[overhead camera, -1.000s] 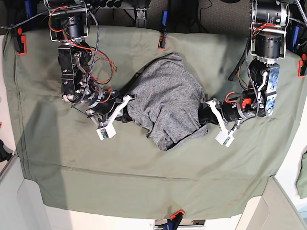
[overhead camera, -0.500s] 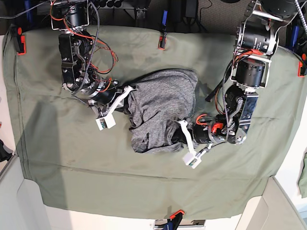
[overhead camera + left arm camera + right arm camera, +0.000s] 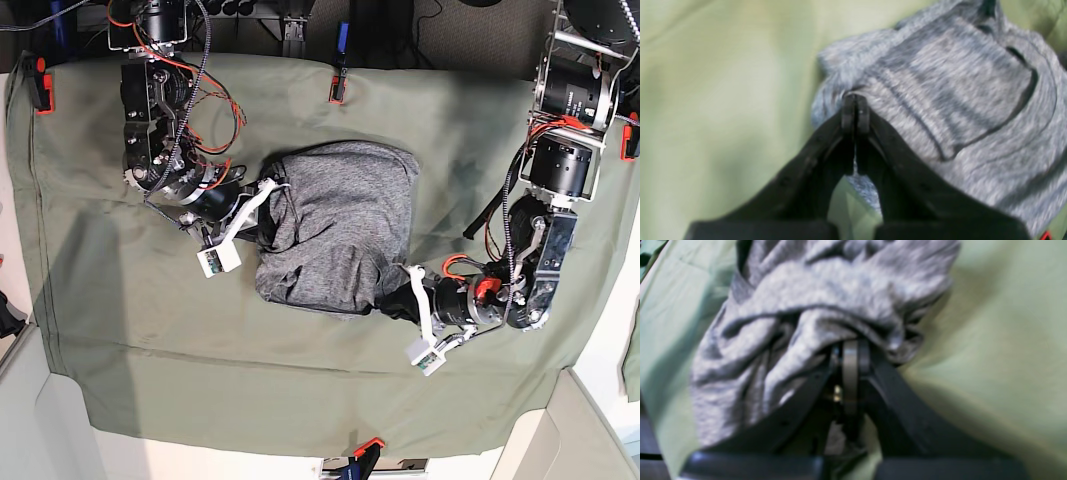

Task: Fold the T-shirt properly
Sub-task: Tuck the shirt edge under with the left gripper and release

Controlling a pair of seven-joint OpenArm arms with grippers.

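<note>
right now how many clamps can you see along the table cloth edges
4: top left corner, top middle, right edge, bottom middle. The arms may hide others.

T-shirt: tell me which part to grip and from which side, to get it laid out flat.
Probably its outer edges. The T-shirt lies bunched in a thick heap on the green cloth, so its middle offers only stacked layers. Come in low from the two opposite sides, where single edges stick out. The left pincer and right pincer are already shut on fabric there.
</note>
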